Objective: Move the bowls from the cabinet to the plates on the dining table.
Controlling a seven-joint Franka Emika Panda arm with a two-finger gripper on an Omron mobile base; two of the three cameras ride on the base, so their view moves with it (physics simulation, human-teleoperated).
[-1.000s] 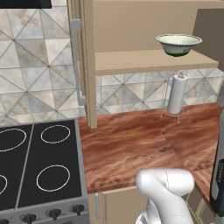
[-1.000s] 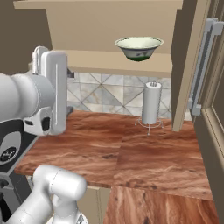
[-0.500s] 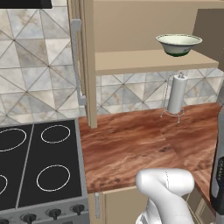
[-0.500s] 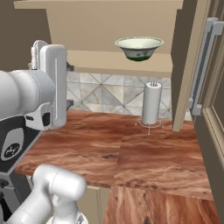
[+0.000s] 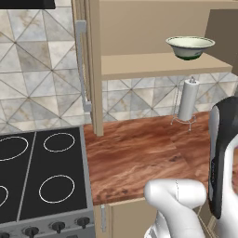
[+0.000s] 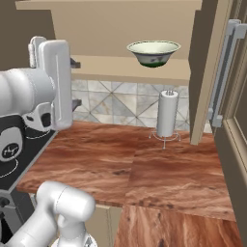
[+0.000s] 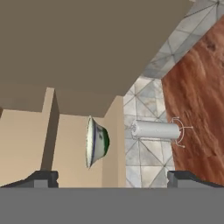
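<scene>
Resting upright on the cabinet [image 5: 139,37] shelf, pale green-white bowl [image 5: 190,47] sits at 12 o'clock above the paper-towel holder [image 5: 187,100]. Gripper [image 7: 112,178] spread wide, empty, facing the bowl.

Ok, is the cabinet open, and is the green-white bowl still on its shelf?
Open: the cabinet doors are swung wide, baring the shelf. The bowl sits upright on the shelf, above the paper towel roll.

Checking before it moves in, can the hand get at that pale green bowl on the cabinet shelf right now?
Probably yes. The cabinet door stands open, the bowl sits alone on the shelf, and the open hand faces it with nothing between.
</scene>
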